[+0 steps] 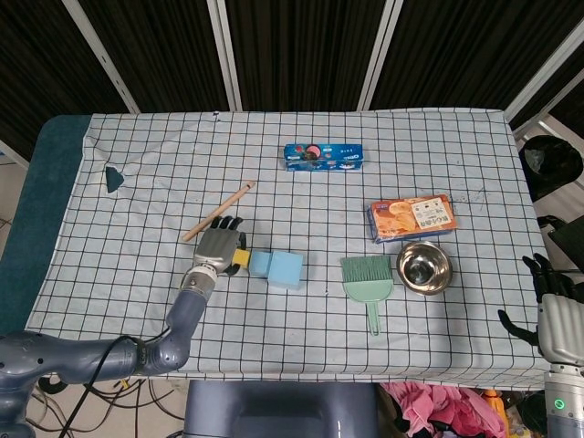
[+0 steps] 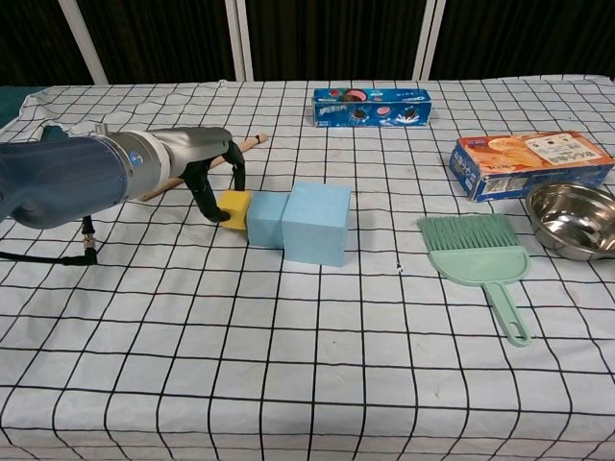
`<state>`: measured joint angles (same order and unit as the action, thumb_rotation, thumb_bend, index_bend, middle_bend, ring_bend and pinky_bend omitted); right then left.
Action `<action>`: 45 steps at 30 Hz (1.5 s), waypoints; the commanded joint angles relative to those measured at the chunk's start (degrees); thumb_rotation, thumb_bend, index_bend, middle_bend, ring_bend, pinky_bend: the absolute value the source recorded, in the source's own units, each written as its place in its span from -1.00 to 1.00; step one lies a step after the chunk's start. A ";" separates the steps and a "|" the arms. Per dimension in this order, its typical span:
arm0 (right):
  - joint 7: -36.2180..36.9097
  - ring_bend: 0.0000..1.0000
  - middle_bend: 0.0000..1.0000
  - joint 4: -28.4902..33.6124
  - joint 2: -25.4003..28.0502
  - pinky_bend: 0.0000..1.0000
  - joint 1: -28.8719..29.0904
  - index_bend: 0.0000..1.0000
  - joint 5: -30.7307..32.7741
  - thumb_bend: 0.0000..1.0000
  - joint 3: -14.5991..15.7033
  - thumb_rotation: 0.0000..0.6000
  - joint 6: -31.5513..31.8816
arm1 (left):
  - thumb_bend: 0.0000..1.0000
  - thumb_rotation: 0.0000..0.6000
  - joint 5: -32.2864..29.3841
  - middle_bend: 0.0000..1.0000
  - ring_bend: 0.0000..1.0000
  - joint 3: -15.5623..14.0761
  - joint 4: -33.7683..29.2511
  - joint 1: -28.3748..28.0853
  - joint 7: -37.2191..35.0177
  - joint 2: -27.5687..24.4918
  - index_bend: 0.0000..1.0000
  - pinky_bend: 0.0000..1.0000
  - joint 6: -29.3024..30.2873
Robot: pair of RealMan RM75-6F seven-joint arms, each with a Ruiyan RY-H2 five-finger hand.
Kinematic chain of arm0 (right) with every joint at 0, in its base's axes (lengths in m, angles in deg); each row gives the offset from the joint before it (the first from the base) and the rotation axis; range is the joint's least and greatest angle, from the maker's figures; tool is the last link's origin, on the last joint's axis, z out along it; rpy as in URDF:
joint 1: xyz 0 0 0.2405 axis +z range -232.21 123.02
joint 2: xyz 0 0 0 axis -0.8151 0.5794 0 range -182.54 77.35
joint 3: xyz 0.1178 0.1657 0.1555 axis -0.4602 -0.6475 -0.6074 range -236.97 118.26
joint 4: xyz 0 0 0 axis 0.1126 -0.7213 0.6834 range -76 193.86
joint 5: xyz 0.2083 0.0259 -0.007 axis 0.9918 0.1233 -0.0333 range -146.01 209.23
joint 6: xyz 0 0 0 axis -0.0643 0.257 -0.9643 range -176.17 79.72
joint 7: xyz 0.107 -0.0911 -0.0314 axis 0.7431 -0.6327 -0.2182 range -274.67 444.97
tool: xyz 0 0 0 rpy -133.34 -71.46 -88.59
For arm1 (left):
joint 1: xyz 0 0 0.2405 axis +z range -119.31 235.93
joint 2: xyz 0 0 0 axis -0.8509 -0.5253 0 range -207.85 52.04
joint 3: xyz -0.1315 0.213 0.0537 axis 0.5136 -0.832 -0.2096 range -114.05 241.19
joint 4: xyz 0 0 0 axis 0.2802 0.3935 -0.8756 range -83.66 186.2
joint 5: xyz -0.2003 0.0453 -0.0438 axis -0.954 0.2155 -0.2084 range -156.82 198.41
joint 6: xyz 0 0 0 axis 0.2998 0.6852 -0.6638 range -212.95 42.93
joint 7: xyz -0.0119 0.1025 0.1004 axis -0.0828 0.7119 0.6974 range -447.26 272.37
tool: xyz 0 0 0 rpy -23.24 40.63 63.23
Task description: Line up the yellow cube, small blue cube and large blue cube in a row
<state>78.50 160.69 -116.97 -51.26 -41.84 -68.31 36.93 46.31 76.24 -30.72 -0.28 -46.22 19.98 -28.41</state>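
The yellow cube (image 2: 234, 207) (image 1: 241, 259) sits against the left side of the small blue cube (image 2: 265, 219) (image 1: 260, 265). That cube touches the large blue cube (image 2: 317, 222) (image 1: 286, 269) on its right, so the three stand side by side mid-table. My left hand (image 2: 192, 165) (image 1: 217, 247) pinches the yellow cube from above and from its left, dark fingers curled around it. I cannot tell whether the cube rests fully on the cloth. My right hand (image 1: 555, 310) hangs off the table's right edge with fingers spread, holding nothing.
A wooden stick (image 2: 245, 146) lies just behind my left hand. A blue biscuit pack (image 2: 371, 107) is at the back. An orange box (image 2: 528, 161), a steel bowl (image 2: 574, 219) and a green hand brush (image 2: 480, 254) occupy the right side.
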 commanded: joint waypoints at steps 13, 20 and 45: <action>0.23 -0.62 -0.90 -0.02 0.11 -0.76 -0.05 -0.80 -0.04 -0.62 0.01 1.00 -0.02 | -0.38 1.00 -0.66 -0.82 -1.00 -0.04 1.08 -0.64 0.32 1.18 -0.07 -1.00 -0.46; 0.26 -0.62 -0.90 -0.07 0.11 -0.76 -0.04 -0.80 0.03 -0.62 0.02 1.00 -0.12 | -0.45 1.00 -1.31 -0.83 -1.00 0.08 1.51 -1.10 0.91 1.67 -0.14 -1.00 -0.52; 0.46 -0.62 -0.90 0.23 0.44 -0.76 -0.19 -0.80 0.20 -0.62 -0.02 1.00 -0.08 | -0.55 1.00 -0.87 -0.86 -1.00 -0.69 -1.01 -0.74 1.91 -0.18 -0.68 -1.00 0.97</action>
<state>78.96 160.92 -116.54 -51.44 -41.64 -68.32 36.85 45.15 75.71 -31.30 -1.29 -44.27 20.24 -27.84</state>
